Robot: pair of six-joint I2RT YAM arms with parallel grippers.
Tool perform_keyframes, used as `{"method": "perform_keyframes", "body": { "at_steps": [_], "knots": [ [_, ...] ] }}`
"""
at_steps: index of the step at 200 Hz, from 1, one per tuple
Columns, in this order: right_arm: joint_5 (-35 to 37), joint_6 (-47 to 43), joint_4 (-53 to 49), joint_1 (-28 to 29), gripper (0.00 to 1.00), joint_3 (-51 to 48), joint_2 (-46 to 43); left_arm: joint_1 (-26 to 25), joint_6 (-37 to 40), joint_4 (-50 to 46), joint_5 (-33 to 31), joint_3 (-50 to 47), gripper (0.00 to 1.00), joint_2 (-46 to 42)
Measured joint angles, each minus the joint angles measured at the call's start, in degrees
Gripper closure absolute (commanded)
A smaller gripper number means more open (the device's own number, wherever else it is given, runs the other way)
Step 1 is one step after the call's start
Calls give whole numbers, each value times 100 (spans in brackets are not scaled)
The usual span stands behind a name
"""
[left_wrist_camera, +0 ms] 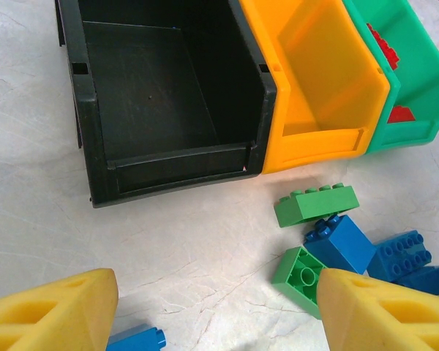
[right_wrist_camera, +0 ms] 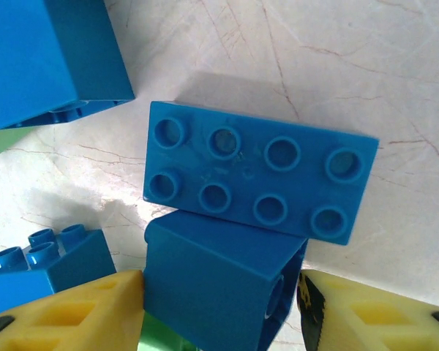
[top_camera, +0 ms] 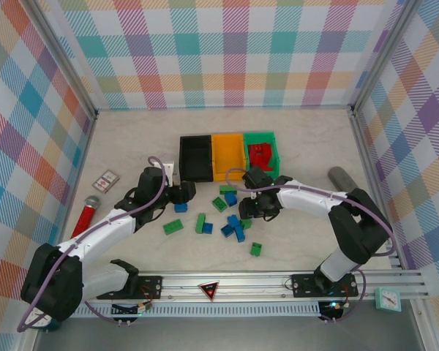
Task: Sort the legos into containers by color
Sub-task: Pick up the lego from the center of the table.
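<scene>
Three containers stand in a row at mid-table: a black bin (top_camera: 194, 156) (left_wrist_camera: 161, 95), an orange bin (top_camera: 227, 153) (left_wrist_camera: 318, 80) and a green bin (top_camera: 262, 152) (left_wrist_camera: 410, 73) that holds red legos (top_camera: 260, 154). Blue and green legos (top_camera: 230, 219) lie scattered in front of them. My left gripper (top_camera: 183, 193) (left_wrist_camera: 216, 314) hovers open over bare table, with a small blue lego (left_wrist_camera: 135, 340) by its left finger and an upturned green lego (left_wrist_camera: 300, 274) by its right. My right gripper (top_camera: 252, 208) (right_wrist_camera: 219, 314) is open around a blue lego (right_wrist_camera: 216, 281) turned on its side, beside a flat blue eight-stud brick (right_wrist_camera: 260, 172).
A red glittery tube (top_camera: 83, 218) and a small patterned card (top_camera: 106, 180) lie at the left. A grey oblong object (top_camera: 344, 177) rests at the right. Plaid walls enclose the table on three sides. Further blue bricks (right_wrist_camera: 51, 58) (right_wrist_camera: 47, 267) crowd round the right gripper.
</scene>
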Motion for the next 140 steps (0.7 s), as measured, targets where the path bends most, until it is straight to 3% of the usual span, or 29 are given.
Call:
{"method": "perform_keyframes", "body": {
  "at_steps": [62, 140],
  "knots": [
    [31, 2, 7, -2, 43, 179, 177, 0, 0, -2, -2, 0, 28, 0],
    [92, 24, -42, 52, 37, 219, 452, 0, 0, -2, 0, 0, 28, 0]
  ]
}}
